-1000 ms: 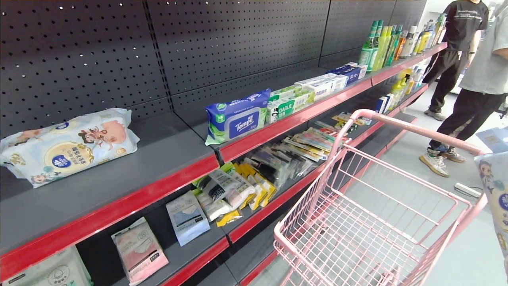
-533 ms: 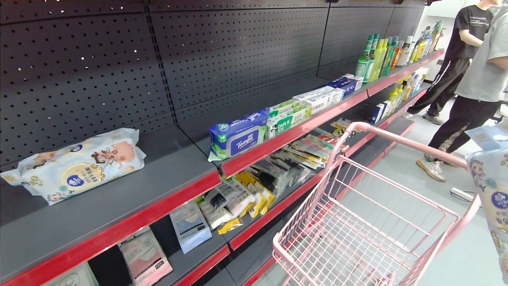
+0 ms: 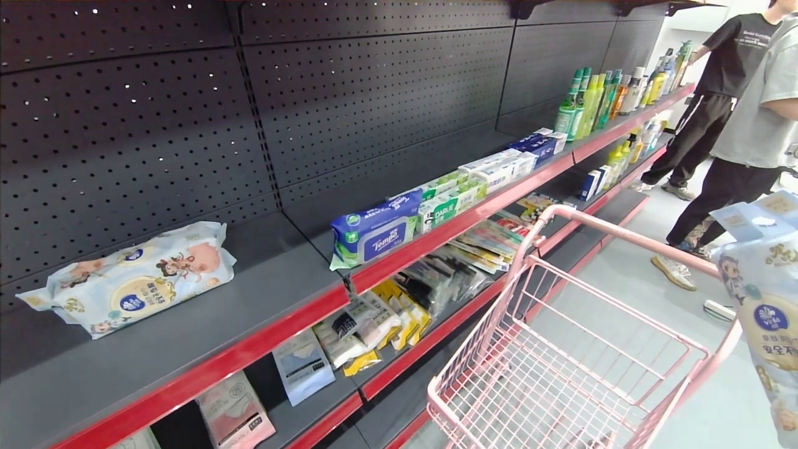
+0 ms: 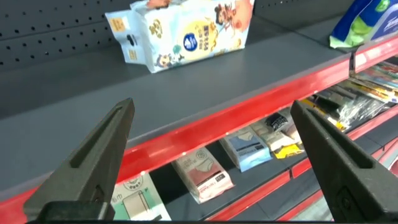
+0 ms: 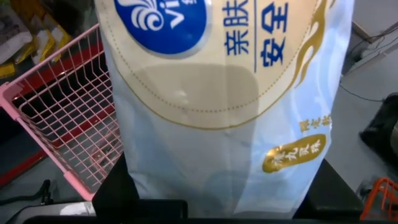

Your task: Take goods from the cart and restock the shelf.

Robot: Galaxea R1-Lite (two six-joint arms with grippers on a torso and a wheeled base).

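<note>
Camera has tilted up, so the whole shelf (image 3: pixel 262 287) sits lower in head view. Apart from that, the pack (image 3: pixel 757 299) is still beside the cart (image 3: pixel 623 234) handle.

Right jaws are clamped on either side of the pack and hold it roughly upright. Cart is down and left of them, shelf well apart to their left.

Left jaws are spread wide and empty, facing the shelf edge. Twin pack (image 3: pixel 134 280) lies flat on the deck beyond them.

Progress, my read: one pack shelved, second picked but not yet placed. Visible part of the cart basket looks empty, so this is probably the last item.

Left to do: carry it across, set it on bare deck beside the twin, release.
</note>
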